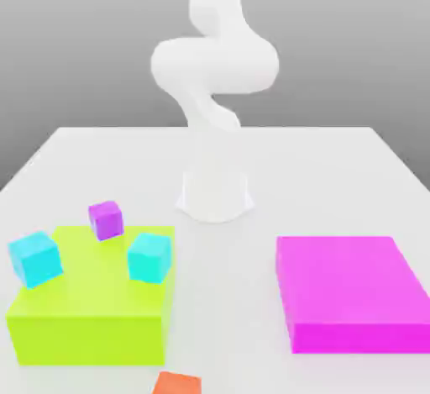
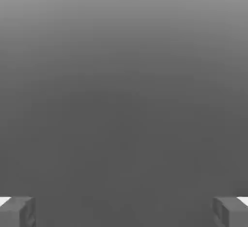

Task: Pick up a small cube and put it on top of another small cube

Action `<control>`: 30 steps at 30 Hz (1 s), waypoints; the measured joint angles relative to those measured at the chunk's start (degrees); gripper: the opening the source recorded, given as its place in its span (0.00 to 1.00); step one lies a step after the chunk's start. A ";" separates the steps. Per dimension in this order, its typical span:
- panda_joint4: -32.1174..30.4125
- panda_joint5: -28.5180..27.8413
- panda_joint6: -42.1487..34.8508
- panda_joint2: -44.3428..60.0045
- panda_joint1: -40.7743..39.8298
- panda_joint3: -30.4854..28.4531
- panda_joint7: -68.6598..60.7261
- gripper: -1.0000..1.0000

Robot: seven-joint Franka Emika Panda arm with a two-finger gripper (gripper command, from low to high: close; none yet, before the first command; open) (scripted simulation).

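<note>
- The white robot arm (image 1: 212,90) rose from its round base (image 1: 215,195) near the middle of the white table (image 1: 336,165), its upper part bent in a thick curl above the base.
- In the hand view the gripper (image 2: 124,211) stood wide open: its two grey fingertips (image 2: 17,211) sat far apart at opposite edges, with nothing between them but plain grey background.
- The small red-orange cube (image 1: 177,383) lay on the table at the lower edge of the exterior view, just in front of the lime-green block (image 1: 84,325) and well apart from the arm.
- The lime-green block sat on the exterior view's left.
- One cyan cube (image 1: 150,257) rested on its top near the right edge.
- A second cyan cube (image 1: 35,259) sat tilted at its left edge.
- A purple cube (image 1: 107,219) sat at its far edge.
- A flat magenta block (image 1: 348,291) lay on the exterior view's right, apart from everything else.
</note>
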 joint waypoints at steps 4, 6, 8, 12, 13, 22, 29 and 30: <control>0.12 0.05 2.50 8.65 -0.57 -0.12 0.65 0.50; 0.17 0.02 3.71 12.82 -0.82 -0.21 1.03 0.50; 0.22 0.02 4.92 16.98 -1.06 -0.31 1.37 0.50; 0.34 0.01 7.32 25.28 -1.41 -0.63 2.05 0.50; 0.36 0.02 7.92 27.36 -1.49 -0.72 2.21 0.50; 0.61 0.47 13.34 46.06 -2.55 -1.30 3.43 0.50; 1.00 1.22 18.11 60.60 -3.19 -1.58 3.99 0.50; 1.31 1.34 19.52 62.68 -3.27 -1.52 3.95 0.50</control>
